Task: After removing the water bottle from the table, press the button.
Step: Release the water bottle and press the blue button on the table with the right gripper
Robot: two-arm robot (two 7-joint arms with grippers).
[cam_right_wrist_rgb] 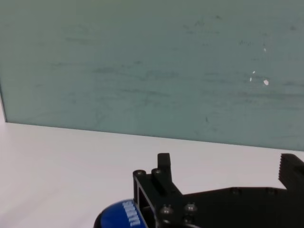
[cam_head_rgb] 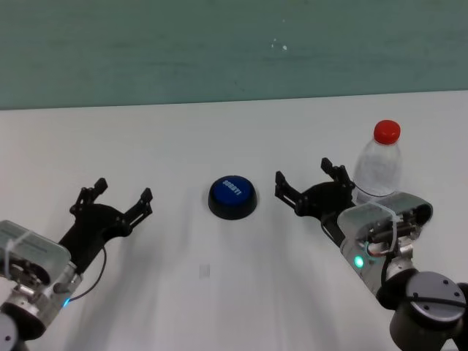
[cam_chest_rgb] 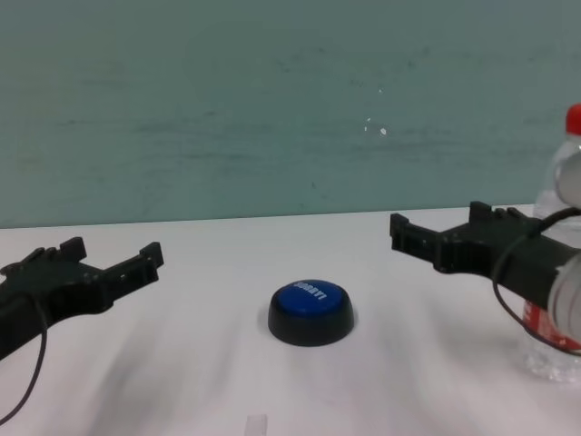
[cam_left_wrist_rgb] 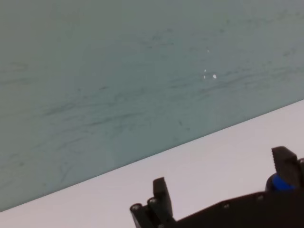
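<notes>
Two black grippers sit low over the flat white table [cam_head_rgb: 241, 131] in the head view, with the button [cam_head_rgb: 232, 197] between them. The button is a low round thing, a glossy blue dome with small white lettering on a wider black base. The left gripper [cam_head_rgb: 117, 199] has its ridged fingers spread apart and holds nothing. The right gripper [cam_head_rgb: 313, 182] is also spread wide, just beside the water bottle [cam_head_rgb: 379, 164], a clear ribbed plastic bottle with a red screw cap standing upright at the table's right side; the pictures do not settle whether a finger touches it.

From the left wrist view, the left gripper's [cam_left_wrist_rgb: 223, 190] two serrated black fingertips stand well apart above the white tabletop, a sliver of the blue button [cam_left_wrist_rgb: 280, 183] showing behind one of them, against a scuffed teal wall [cam_left_wrist_rgb: 118, 71].

From the right wrist view, the right gripper [cam_right_wrist_rgb: 228, 166] shows bolted black plates and toothed tips held apart, the button's [cam_right_wrist_rgb: 116, 216] blue dome below it.

From the chest view, both grippers, left [cam_chest_rgb: 107, 254] and right [cam_chest_rgb: 438, 227], hover apart above the table; the button [cam_chest_rgb: 311, 312] rests midway, and the bottle [cam_chest_rgb: 561, 263] with a red label band stands at the right edge, behind the right arm.
</notes>
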